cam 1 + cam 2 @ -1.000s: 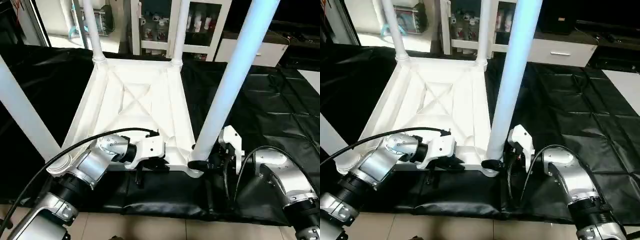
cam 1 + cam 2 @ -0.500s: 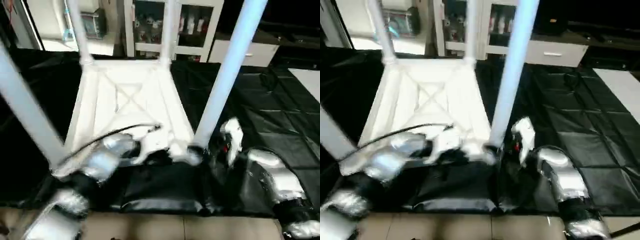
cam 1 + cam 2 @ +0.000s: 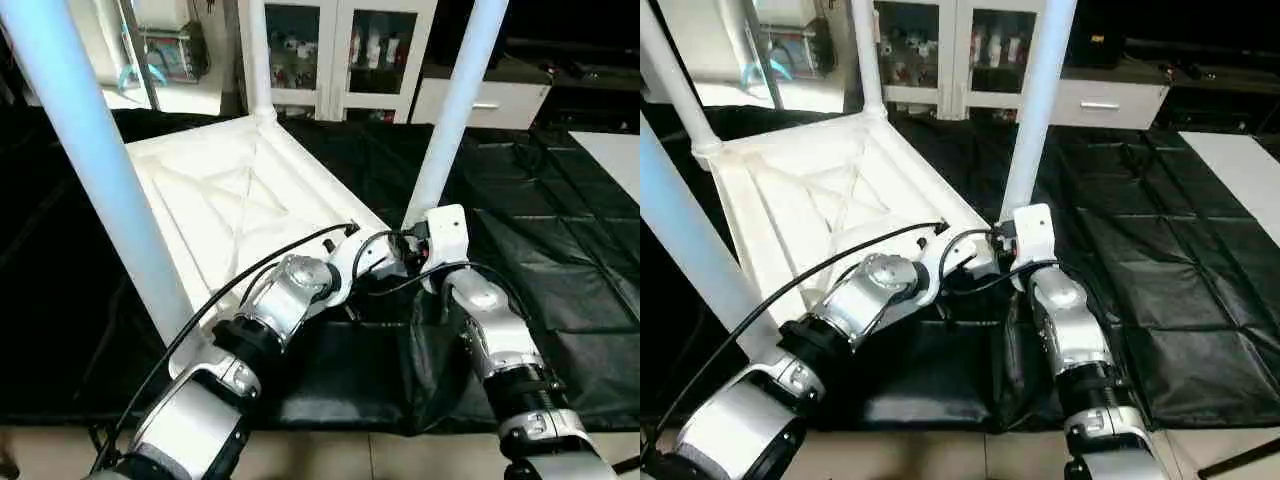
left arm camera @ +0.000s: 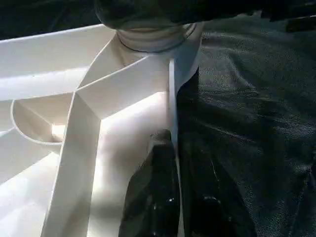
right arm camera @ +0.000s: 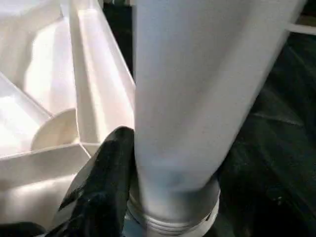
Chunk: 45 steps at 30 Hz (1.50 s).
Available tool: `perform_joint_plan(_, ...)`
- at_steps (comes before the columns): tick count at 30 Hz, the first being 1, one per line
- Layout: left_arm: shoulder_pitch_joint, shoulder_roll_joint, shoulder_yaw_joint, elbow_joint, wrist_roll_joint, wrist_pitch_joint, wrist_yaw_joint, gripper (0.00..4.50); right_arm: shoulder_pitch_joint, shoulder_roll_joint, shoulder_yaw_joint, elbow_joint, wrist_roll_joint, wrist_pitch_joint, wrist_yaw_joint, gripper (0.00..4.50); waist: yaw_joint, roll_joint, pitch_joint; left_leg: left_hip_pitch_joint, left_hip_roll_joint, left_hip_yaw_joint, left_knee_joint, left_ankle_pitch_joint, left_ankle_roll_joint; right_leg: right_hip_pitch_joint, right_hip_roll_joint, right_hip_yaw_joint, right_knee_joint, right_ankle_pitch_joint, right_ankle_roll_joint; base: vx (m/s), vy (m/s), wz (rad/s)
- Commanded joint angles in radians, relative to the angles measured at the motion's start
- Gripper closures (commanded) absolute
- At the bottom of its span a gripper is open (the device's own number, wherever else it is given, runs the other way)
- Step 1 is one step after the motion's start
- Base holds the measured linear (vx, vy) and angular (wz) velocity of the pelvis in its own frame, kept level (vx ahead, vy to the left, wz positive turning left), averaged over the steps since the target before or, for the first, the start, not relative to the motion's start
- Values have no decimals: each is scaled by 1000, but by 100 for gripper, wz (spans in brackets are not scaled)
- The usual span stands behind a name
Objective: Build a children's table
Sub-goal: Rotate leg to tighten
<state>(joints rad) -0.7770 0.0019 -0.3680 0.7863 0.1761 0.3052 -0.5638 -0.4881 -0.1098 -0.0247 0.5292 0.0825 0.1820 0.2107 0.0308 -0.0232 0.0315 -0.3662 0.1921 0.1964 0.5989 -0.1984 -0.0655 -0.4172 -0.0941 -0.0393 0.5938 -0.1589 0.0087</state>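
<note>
The children's table lies upside down on a black mat, its white ribbed top (image 3: 230, 190) turned at an angle to me. Its legs stand upright in the corner sockets: one close on the left (image 3: 90, 160), one far back (image 3: 258, 55), and one at the near right corner (image 3: 455, 110). My left gripper (image 4: 165, 143) is shut on the thin rim wall of the top beside that corner. My right gripper (image 3: 412, 240) is shut on the base of the near right leg (image 5: 187, 98), with one black finger (image 5: 106, 182) pressed against it just above the socket.
The black mat (image 3: 560, 250) covers the floor around the table, with folds at its near edge. White glass-door cabinets (image 3: 350, 50) and a low drawer unit (image 3: 500, 95) stand behind. Beige tiles (image 3: 400, 455) lie nearest me. A black cable (image 3: 200, 320) runs along my left arm.
The table top now lies turned at an angle. Both grippers stayed at the near right corner. The right gripper's jaws have narrowed on the leg.
</note>
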Motion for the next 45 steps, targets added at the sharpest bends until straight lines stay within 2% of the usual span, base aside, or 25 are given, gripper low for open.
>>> perform_joint_plan(1, -12, 30, 58, 19, 5, -70, 128, 450, 44, 42, 44, -34, 60, 20, 136, 234, 3, -22, -53, 3, 24, -12, -74, -222, 70, 45, -37, 23, -80, -304, -164, 0, 0, 0)
perform_joint_plan(2, -11, 32, 57, 18, 5, -75, 125, 450, 48, 41, 44, -43, 66, 23, 147, 234, 2, -22, -51, 1, 24, -13, -76, -224, 73, 45, -38, 22, -81, -314, -162, 0, 0, 0)
perform_joint_plan(3, -4, 43, 55, 12, 6, -91, 106, 450, 75, 31, 47, -103, 110, 40, 226, 234, 2, -25, -50, 0, 24, -13, -77, -229, 74, 46, -38, 21, -83, -327, -158, 0, 0, 0)
perform_joint_plan(4, 4, 55, 50, 6, 10, -115, 84, 450, 99, 20, 48, -150, 144, 47, 277, 206, 6, -29, -50, 4, 25, -11, -75, -233, 80, 44, -40, 23, -86, -349, -146, 0, 0, 0)
perform_joint_plan(7, 28, 83, 33, -25, 10, -139, 26, 450, 134, -17, 44, -221, 202, 71, 355, 179, 1, -29, -50, -14, 24, -19, -80, -229, 90, 57, -41, 19, -83, -369, -120, 0, 0, 0)
perform_joint_plan(8, 34, 90, 28, -34, 11, -144, 12, 450, 143, -28, 45, -236, 210, 72, 372, 179, -7, -28, -49, -26, 24, -27, -85, -221, 84, 65, -44, 17, -83, -383, -103, 0, 0, 0)
perform_joint_plan(9, 43, 99, 21, -45, 10, -149, -10, 450, 151, -42, 45, -251, 217, 75, 389, 158, -9, -25, -49, -24, 25, -29, -86, -223, 78, 62, -44, 14, -84, -392, -105, 0, 0, 0)
perform_joint_plan(10, 59, 115, 9, -67, 5, -148, -60, 450, 162, -65, 33, -269, 221, 57, 407, 158, -12, -27, -49, -14, 26, -29, -83, -240, 69, 51, -45, 14, -91, -414, -115, 0, 0, 0)
perform_joint_plan(11, 71, 125, 1, -82, 1, -145, -93, 450, 168, -79, 24, -281, 223, 44, 419, 146, -8, -26, -48, 1, 29, -25, -81, -253, 64, 39, -45, 17, -96, -424, -135, 0, 0, 0)
perform_joint_plan(12, 89, 141, -10, -109, -4, -133, -135, 450, 173, -101, 6, -294, 232, 42, 438, 138, -7, -26, -48, 4, 30, -24, -79, -251, 64, 38, -45, 18, -94, -411, -146, 0, 0, 0)
perform_joint_plan(13, 119, 166, -28, -150, -14, -147, -197, 450, 181, -145, -9, -318, 248, 51, 485, 130, -3, -18, -47, 5, 33, -22, -80, -235, 66, 39, -44, 21, -88, -366, -167, 0, 0, 0)
perform_joint_plan(14, 132, 180, -36, -172, -17, -144, -223, 450, 190, -183, -5, -339, 255, 67, 528, 113, 0, -20, -44, 1, 35, -21, -82, -229, 71, 41, -41, 21, -84, -341, -175, 0, 0, 0)
perform_joint_plan(16, 139, 188, -39, -182, -17, -134, -235, 450, 199, -210, 0, -358, 259, 83, 561, 103, 6, -19, -42, 3, 35, -20, -84, -250, 67, 41, -40, 20, -85, -366, -171, 0, 0, 0)
perform_joint_plan(18, 151, 211, -54, -204, -24, -157, -281, 450, 220, -264, 13, -390, 263, 105, 628, 87, 10, -20, -45, 3, 35, -20, -83, -238, 69, 43, -42, 23, -83, -337, -170, 0, 0, 0)
perform_joint_plan(19, 172, 248, -77, -242, -37, -201, -355, 450, 249, -339, 30, -422, 262, 123, 711, 69, 11, -19, -45, 3, 35, -21, -83, -238, 69, 42, -42, 22, -81, -332, -173, 0, 0, 0)
perform_joint_plan(20, 176, 254, -80, -250, -42, -211, -372, 450, 254, -351, 33, -426, 262, 123, 724, 69, 14, -21, -46, 2, 38, -22, -82, -226, 74, 47, -42, 23, -77, -303, -178, 0, 0, 0)
perform_joint_plan(22, 206, 297, -94, -317, -63, -205, -476, 450, 281, -426, 44, -444, 274, 137, 804, 43, 15, -22, -43, 3, 39, -18, -83, -244, 77, 44, -43, 25, -78, -316, -190, 0, 0, 0)
perform_joint_plan(25, 219, 321, -103, -351, -66, -206, -525, 450, 292, -466, 54, -456, 281, 152, 851, 25, 14, -21, -42, 5, 37, -18, -84, -269, 68, 38, -42, 24, -82, -359, -179, 0, 0, 0)
perform_joint_plan(28, 233, 344, -118, -398, -94, -202, -593, 450, 288, -492, 80, -452, 257, 151, 874, 2, 17, -21, -43, 8, 41, -17, -85, -253, 60, 38, -43, 28, -77, -326, -187, 0, 0, 0)
perform_joint_plan(30, 240, 348, -123, -425, -107, -203, -614, 450, 274, -482, 89, -434, 241, 131, 861, 2, 18, -21, -44, 6, 40, -16, -83, -244, 58, 38, -42, 29, -74, -312, -191, 0, 0, 0)
perform_joint_plan(32, 240, 345, -123, -434, -110, -200, -620, 450, 261, -470, 99, -421, 230, 119, 852, 2, 21, -23, -45, 11, 40, -12, -81, -228, 61, 35, -40, 30, -71, -275, -202, 0, 0, 0)
perform_joint_plan(38, 236, 342, -125, -440, -108, -195, -642, 450, 219, -453, 146, -366, 198, 96, 887, 2, 27, -20, -47, 9, 39, -9, -78, -198, 66, 41, -41, 29, -64, -229, -217, 0, 0, 0)
perform_joint_plan(39, 236, 343, -125, -442, -108, -194, -644, 450, 214, -452, 149, -360, 197, 94, 889, 18, 26, -21, -47, 8, 38, -9, -77, -200, 66, 42, -41, 29, -64, -229, -218, 0, 0, 0)
perform_joint_plan(42, 234, 345, -125, -444, -108, -191, -649, 450, 196, -452, 163, -334, 194, 86, 912, 18, 28, -23, -48, 8, 38, -9, -76, -194, 65, 44, -43, 30, -63, -227, -217, 0, 0, 0)
perform_joint_plan(45, 231, 348, -127, -443, -106, -191, -650, 450, 177, -452, 174, -302, 189, 76, 938, 51, 27, -24, -49, 7, 38, -9, -74, -176, 74, 46, -41, 29, -58, -203, -226, 0, 0, 0)
